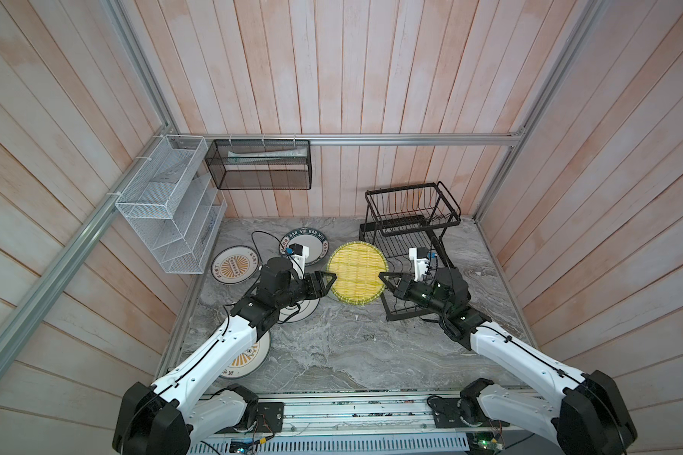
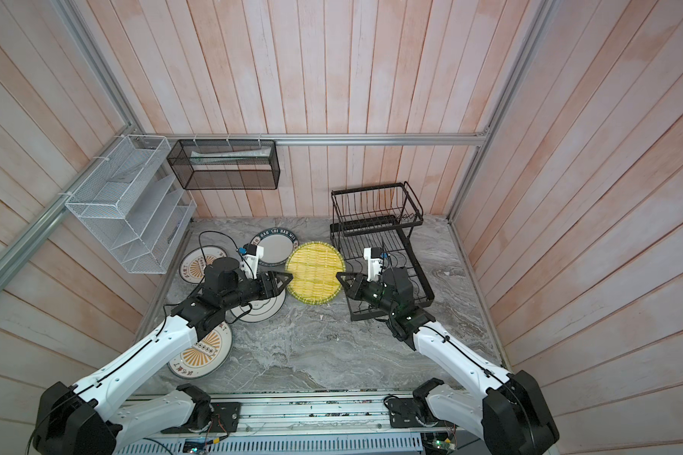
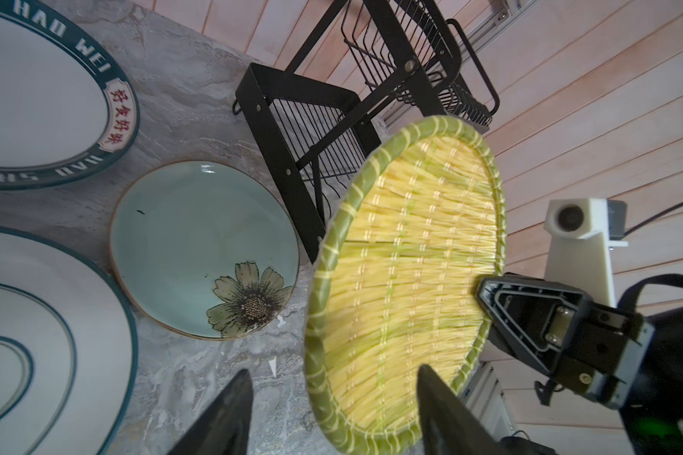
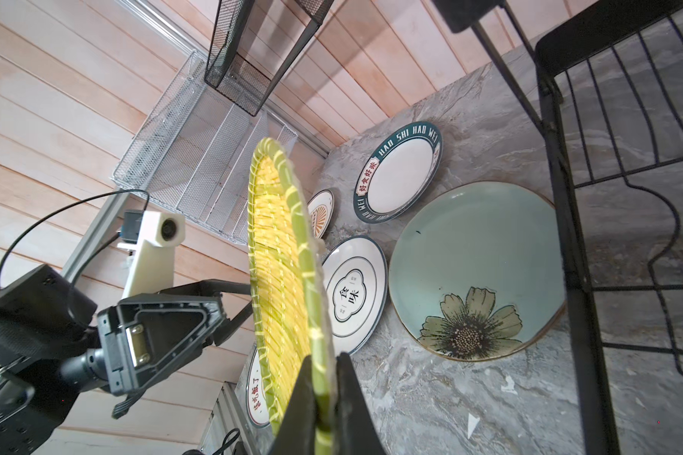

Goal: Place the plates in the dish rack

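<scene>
right fingers (image 4: 349, 402) clamp the round yellow woven plate (image 1: 355, 272) by its rim; left fingers (image 3: 221, 421) stand apart astride the opposite edge.

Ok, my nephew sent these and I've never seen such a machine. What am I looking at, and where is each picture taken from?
This is a robot with two arms at a grey table. Two pictures look down from overhead; the other two come from a camera on each arm's wrist. Each arm ends in a two-fingered gripper. The right gripper is clamped on the rim of a yellow woven plate, holding it tilted above the table. The left gripper is open, its fingers either side of the opposite rim. Lying flat are a teal flower plate, a lettered-rim plate, a dark-ringed white plate and two sunburst plates. The black wire dish rack holds no plates.
</scene>
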